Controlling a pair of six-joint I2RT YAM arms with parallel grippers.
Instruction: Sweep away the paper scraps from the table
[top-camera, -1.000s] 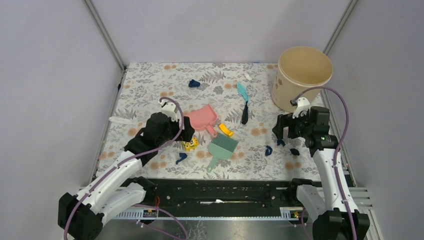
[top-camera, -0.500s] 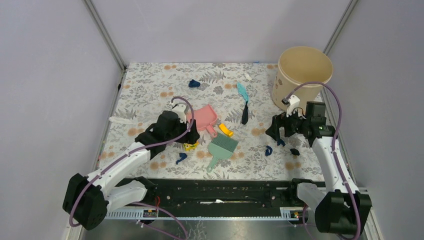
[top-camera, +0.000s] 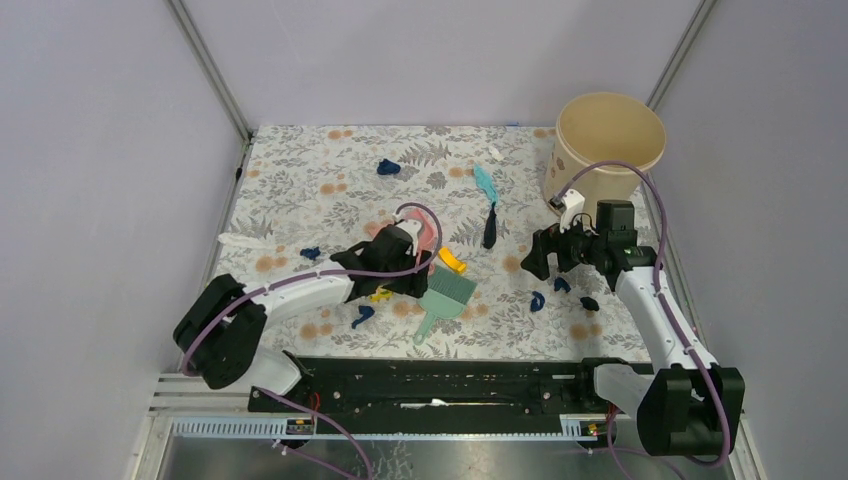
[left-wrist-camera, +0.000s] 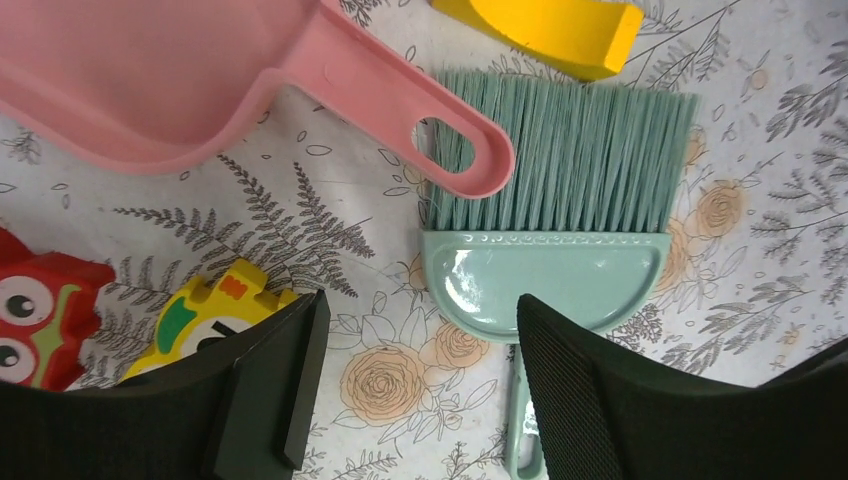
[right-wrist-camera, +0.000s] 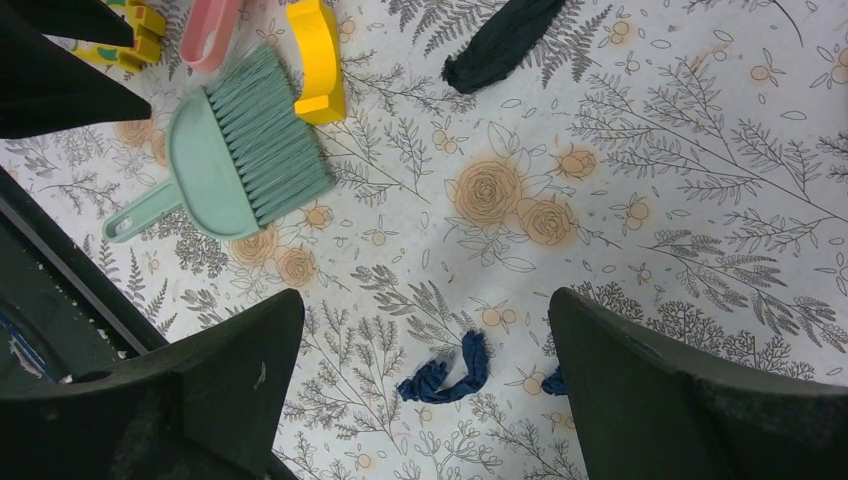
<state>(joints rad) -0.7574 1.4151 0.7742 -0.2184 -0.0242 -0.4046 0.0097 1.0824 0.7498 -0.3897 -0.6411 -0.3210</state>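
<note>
Dark navy paper scraps lie scattered on the table (top-camera: 300, 170): one at the back (top-camera: 388, 167), one at the left (top-camera: 311, 253), one near the front (top-camera: 362, 316), and three at the right (top-camera: 537, 300). A teal strip (top-camera: 485, 182), a black strip (top-camera: 490, 230) and a white strip (top-camera: 240, 241) lie there too. My left gripper (top-camera: 412, 283) is open and empty, its jaws low over the teal brush (left-wrist-camera: 545, 270), beside the pink dustpan (left-wrist-camera: 150, 80). My right gripper (top-camera: 535, 262) is open and empty above a navy scrap (right-wrist-camera: 450, 372).
A tan bucket (top-camera: 605, 150) stands at the back right. A yellow curved piece (top-camera: 451, 260) lies by the brush bristles. Yellow (left-wrist-camera: 200, 320) and red (left-wrist-camera: 40, 310) toy blocks sit under my left finger. The black rail runs along the near edge.
My left arm has swung right, from beside the dustpan to over the brush, uncovering a navy scrap at the left. My right gripper has shifted a little left and back.
</note>
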